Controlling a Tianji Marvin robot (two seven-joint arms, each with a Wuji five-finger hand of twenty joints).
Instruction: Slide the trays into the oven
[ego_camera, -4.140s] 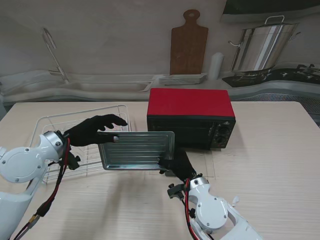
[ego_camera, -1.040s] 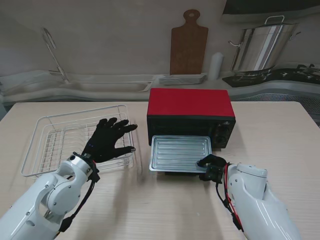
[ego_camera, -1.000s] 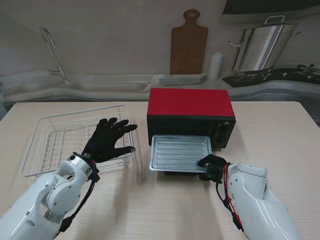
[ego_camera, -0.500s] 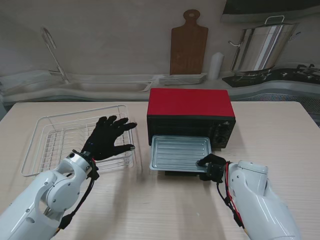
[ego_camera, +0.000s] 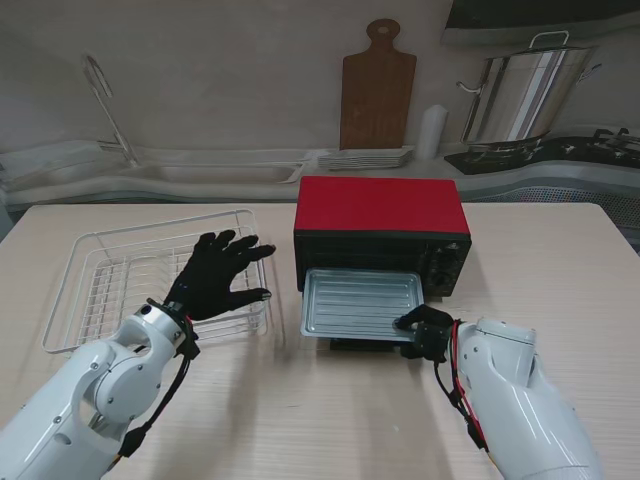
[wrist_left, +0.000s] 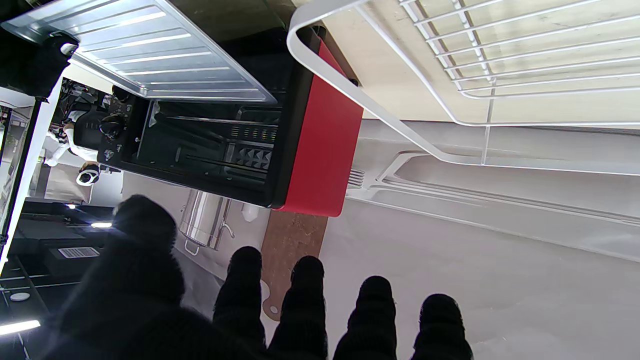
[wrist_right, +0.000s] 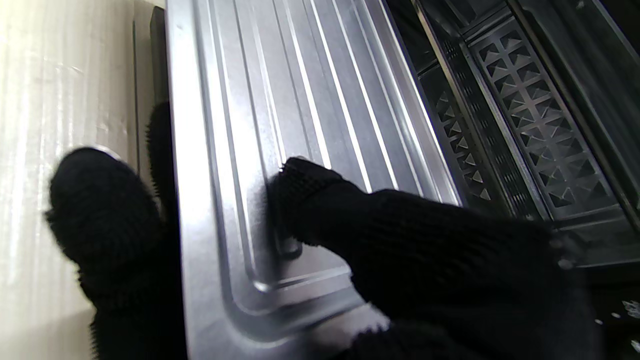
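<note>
While pinching the tray (ego_camera: 360, 304) at its near right corner (thumb on top, fingers underneath), right hand (ego_camera: 425, 333) at five o'clock of the red oven (ego_camera: 380, 205), tray still outside. Left hand (ego_camera: 215, 277) spread, holding nothing, over wire rack (ego_camera: 100, 280).

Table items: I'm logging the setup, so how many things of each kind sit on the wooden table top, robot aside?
Red toaster oven: 1
Metal baking tray, held by the right hand: 1
White wire dish rack: 1
Total: 3
</note>
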